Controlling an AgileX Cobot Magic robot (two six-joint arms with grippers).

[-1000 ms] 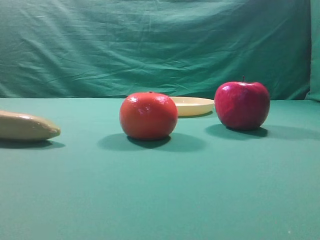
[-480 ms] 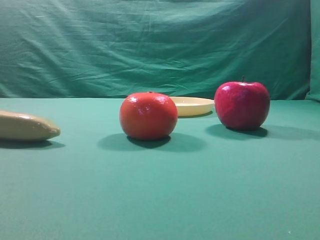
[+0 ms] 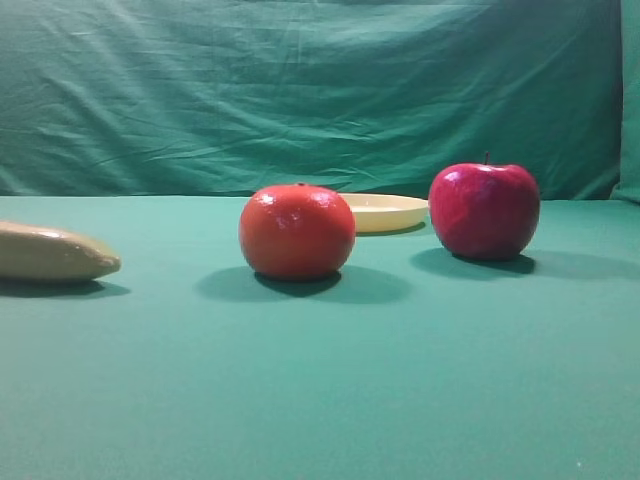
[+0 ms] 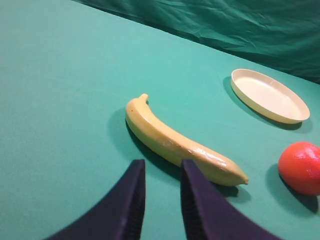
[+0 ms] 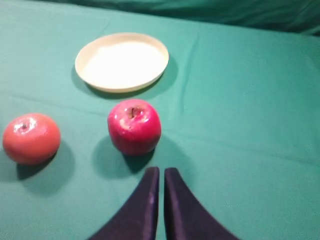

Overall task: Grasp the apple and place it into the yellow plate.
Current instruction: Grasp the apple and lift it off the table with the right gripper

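From the exterior high view, the apple (image 3: pixel 484 211) stands upright on the green counter (image 3: pixel 320 390), stem up, at the right. The yellow plate (image 3: pixel 385 212) lies flat farther back, partly hidden behind the orange-red fruit (image 3: pixel 297 231) at the middle. Apple and plate look close but whether they touch cannot be told from this low angle. The tip of a banana (image 3: pixel 55 252) lies at the left edge. A green cloth (image 3: pixel 300 90) hangs behind. No end effector shows in this view.

In the left wrist view, the left end effector (image 4: pixel 161 180) hovers over the counter (image 4: pixel 60 100) with its two dark fingers (image 4: pixel 131 200) slightly apart, released and holding nothing. The banana (image 4: pixel 180 145) lies just ahead of the fingertips, running from ahead-left to the right. The plate (image 4: pixel 269 95) sits well beyond it to the right, empty. The orange-red fruit (image 4: pixel 301 167) is to the far right, near the banana's end but apart from it.

In the right wrist view, the right end effector (image 5: pixel 161 182) has its fingers (image 5: pixel 147 200) pressed nearly together, clenched on nothing. The apple (image 5: pixel 134 126) stands just ahead of the fingertips, slightly left, not touched. The plate (image 5: pixel 122 61) lies straight beyond the apple, apart from it and empty. The orange-red fruit (image 5: pixel 31 138) sits well to the left on the counter (image 5: pixel 250 100).
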